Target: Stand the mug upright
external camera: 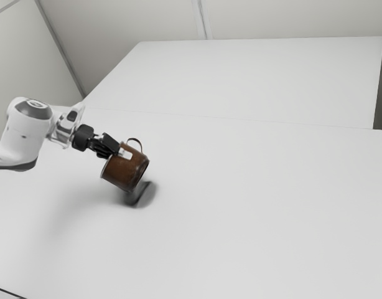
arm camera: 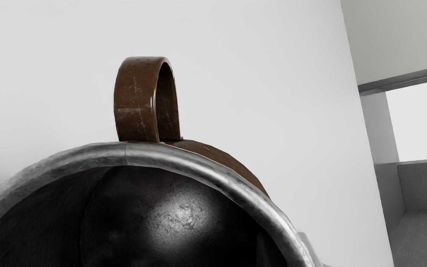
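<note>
The brown mug (external camera: 124, 172) is left of the middle in the exterior view, tipped over on a slant and not upright. The black gripper (external camera: 121, 153) seems to be shut on the mug's side wall, with its fingers only a little apart, one inside and one outside. The handle (external camera: 134, 142) points to the top of that view. The mouth, with its silver rim (arm camera: 198, 161), faces back to the hand, and the bottom faces the exterior view's right. A dark shadow (external camera: 139, 194) lies on the white table (external camera: 241, 205) just below; I cannot tell if the mug's low edge touches down. To do this well, the hand should turn slowly to point more down, so the flat bottom swings under. A gentle, firm pinch will help, since the mug could twist. Let go only once the whole bottom sits flat.
</note>
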`<state>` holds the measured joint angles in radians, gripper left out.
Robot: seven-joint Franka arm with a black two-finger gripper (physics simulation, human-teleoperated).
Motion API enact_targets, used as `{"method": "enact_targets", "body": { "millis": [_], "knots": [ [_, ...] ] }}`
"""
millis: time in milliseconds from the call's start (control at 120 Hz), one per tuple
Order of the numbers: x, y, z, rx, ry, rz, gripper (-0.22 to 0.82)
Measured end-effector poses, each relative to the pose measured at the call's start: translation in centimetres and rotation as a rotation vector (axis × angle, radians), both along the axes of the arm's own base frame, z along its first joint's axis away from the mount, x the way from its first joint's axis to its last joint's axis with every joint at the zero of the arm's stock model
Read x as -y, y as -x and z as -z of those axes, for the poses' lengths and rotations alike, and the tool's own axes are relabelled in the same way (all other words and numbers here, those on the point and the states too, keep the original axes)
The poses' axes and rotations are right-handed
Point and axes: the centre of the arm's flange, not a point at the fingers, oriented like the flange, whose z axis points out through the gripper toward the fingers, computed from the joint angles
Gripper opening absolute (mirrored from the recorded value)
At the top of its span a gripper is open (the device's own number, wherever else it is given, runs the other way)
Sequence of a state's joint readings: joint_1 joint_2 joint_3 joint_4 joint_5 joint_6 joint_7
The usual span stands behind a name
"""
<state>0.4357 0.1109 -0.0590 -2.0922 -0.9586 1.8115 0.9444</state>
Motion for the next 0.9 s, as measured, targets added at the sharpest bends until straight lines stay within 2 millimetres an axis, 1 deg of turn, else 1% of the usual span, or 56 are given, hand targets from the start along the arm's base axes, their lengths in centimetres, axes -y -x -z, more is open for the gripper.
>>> {"method": "enact_targets", "body": {
  "millis": [117,233,350,450,492,592,675,800,900],
  "knots": [
    [3.1,0.0,-4.6,0.060,-0.127,0.096,-0.16],
    [6.7,0.2,-7.7,0.076,-0.288,0.204,-0.17],
    [10.7,1.0,-10.4,0.079,-0.454,0.305,-0.17],
    [13.8,1.8,-11.6,0.067,-0.583,0.372,-0.17],
    [14.9,2.3,-11.9,0.058,-0.633,0.392,-0.17],
    [16.6,4.1,-12.4,0.038,-0.745,0.409,-0.17],
    [17.7,5.9,-11.9,0.025,-0.818,0.396,-0.17],
    [18.8,7.7,-10.0,0.019,-0.894,0.355,-0.17],
    [18.8,8.3,-7.9,0.015,-0.918,0.302,-0.17]
  ]
}}
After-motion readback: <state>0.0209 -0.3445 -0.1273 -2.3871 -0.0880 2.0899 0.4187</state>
